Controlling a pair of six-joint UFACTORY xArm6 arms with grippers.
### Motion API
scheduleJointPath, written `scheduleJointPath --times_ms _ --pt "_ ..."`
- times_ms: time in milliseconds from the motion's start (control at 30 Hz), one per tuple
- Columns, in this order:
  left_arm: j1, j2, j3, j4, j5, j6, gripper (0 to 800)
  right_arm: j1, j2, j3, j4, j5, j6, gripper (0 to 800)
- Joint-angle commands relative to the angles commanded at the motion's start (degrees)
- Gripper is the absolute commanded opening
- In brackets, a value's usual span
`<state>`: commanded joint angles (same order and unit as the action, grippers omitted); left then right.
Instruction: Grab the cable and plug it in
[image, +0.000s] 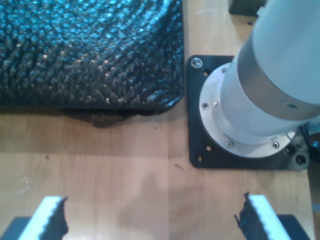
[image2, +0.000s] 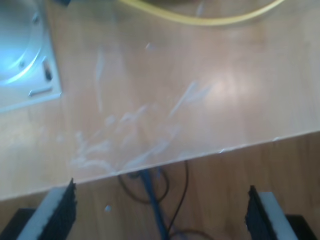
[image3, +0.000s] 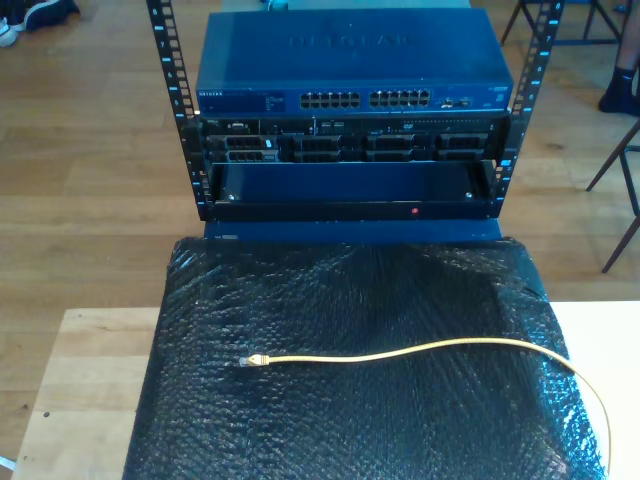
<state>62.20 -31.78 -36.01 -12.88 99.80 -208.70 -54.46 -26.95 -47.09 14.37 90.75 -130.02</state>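
The yellow cable (image3: 430, 350) lies loose across the black bubble-wrap mat (image3: 350, 420), in front of the network switch (image3: 350, 75). Your first gripper (image: 150, 217) and second gripper (image2: 162, 210) hover over bare worktop (image2: 200, 100), jaws of both wide open and empty.

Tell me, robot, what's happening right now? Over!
Both pincers open, holding nothing. Yellow cable lying loose on the black mat, plug toward the exterior view's left. Nothing blocking the switch's ports.

Exterior high; wrist views downward, close.

A blue switch (image3: 350, 75) tops a black rack (image3: 345, 165) behind the surface (image3: 85, 385), which carries a black bubble-wrap mat (image3: 350, 400). Chair legs (image3: 615, 190) stand on the floor.
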Motion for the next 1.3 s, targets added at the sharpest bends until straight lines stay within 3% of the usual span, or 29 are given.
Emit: scheduleJointPath --times_ms 433,800,1300 --pt "-4.04 0.35 -2.99 -3.69 3.52 -4.66 800 2.81 3.08 -7.12 11.34 7.38 2.90 794" --pt "-6.59 0.35 -3.34 -7.30 3.69 -8.44 800 5.63 6.77 -10.90 19.60 13.98 6.68 794" --pt "-9.76 0.62 -3.34 -12.13 4.22 -13.19 800 14.95 4.57 -10.55 20.40 12.31 11.52 796"
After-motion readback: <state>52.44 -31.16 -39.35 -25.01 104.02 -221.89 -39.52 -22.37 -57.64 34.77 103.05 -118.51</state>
